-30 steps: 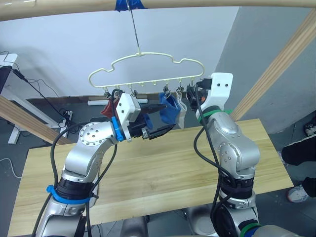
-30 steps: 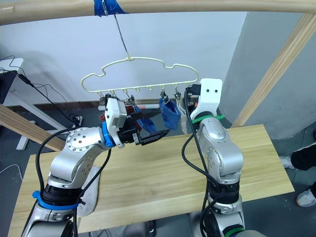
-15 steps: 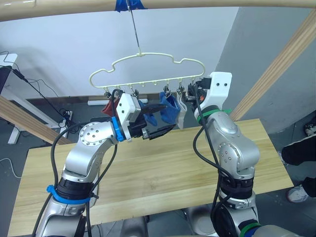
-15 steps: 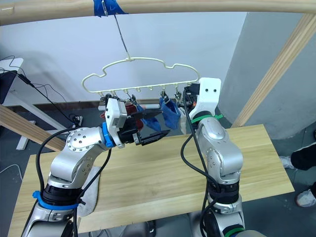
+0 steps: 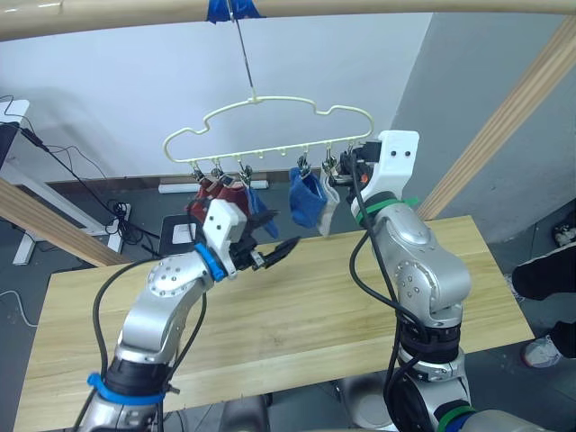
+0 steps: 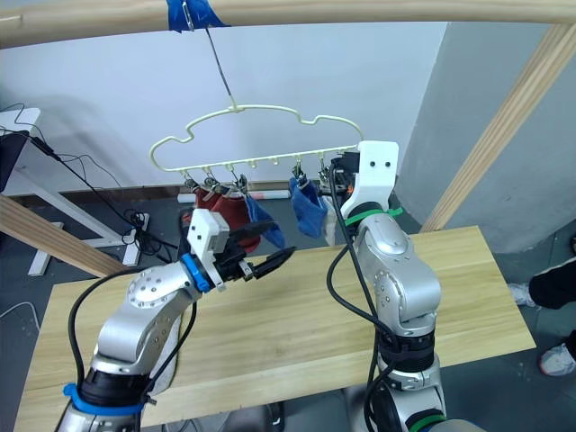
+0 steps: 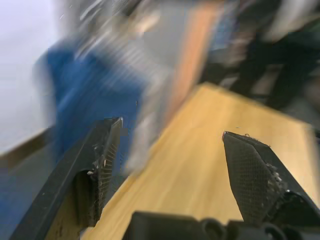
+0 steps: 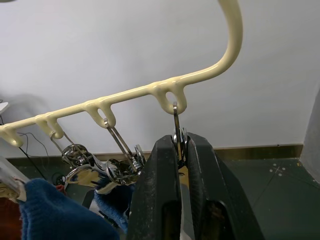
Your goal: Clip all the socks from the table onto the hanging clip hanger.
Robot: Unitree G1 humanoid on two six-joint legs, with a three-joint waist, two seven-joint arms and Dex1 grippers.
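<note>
Head views give me the clip hanger (image 5: 270, 126), pale yellow and cloud-shaped, hanging by its thin hook (image 5: 244, 54) from the wooden pole (image 5: 288, 11) at a patch of blue tape (image 5: 230, 8). Along its lower bar I count dark red socks (image 5: 214, 190) at the end nearest my left claw, a blue sock (image 5: 255, 205) beside them, another blue sock (image 5: 305, 197) further along, and a light grey sock (image 5: 329, 203) just beside my right claw.

My right gripper (image 8: 181, 150) is raised to the hanger's end, and through its wrist camera I see the two black fingers pinched tight on the last metal clip (image 8: 177, 131), which dangles from the end loop of the bar.

My left gripper (image 5: 273, 253) sits below the red and blue socks, apart from them, fingers spread wide with nothing between; its wrist view confirms the gap, with blurred blue fabric beyond.

Under both arms lies the table (image 5: 297, 315), light planks.
</note>
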